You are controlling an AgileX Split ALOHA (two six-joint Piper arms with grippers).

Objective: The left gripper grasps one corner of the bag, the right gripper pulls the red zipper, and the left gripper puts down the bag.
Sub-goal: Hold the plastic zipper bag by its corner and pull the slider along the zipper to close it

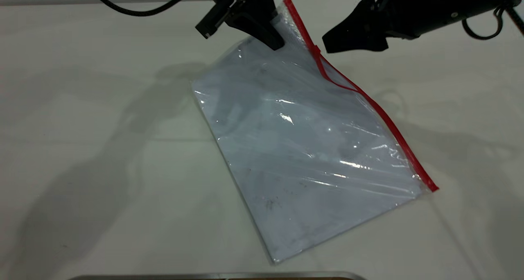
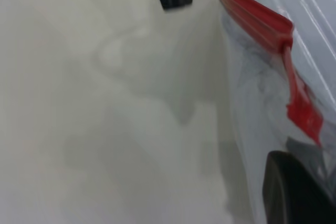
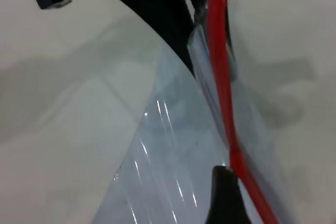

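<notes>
Exterior view: I have the left gripper point(image 1: 275, 34) near the bench's far edge, clamped on the bag's point(image 1: 303, 149) top corner beside the red zipper point(image 1: 368, 102), holding that corner up off the bench point(image 1: 82, 149). Bag hangs tilted from there, its lower part lying on the bench around the middle, with the lowest corner close to the near edge. Smudged paper point(image 1: 286, 177) shows inside. Zipper runs down the bag's right-hand edge, from the held corner to the lower right corner. Slider point(image 1: 315, 50) sits a short way down from the held corner; below it the two red tracks stand apart for a stretch.

Right gripper point(image 1: 333, 40) hovers just beside the slider, off the bag's right edge, tips near it but not touching as far as I see. Its fingers are parted.

Left wrist view: zipper point(image 2: 262, 22) and slider point(image 2: 287, 40) close up, one dark finger point(image 2: 286, 192) against the plastic.

Right wrist view: left gripper point(image 3: 197, 30) pinching the bag point(image 3: 173, 156) by the zipper point(image 3: 220, 72), with one fingertip point(image 3: 224, 192) of my right gripper next to the red strip.
</notes>
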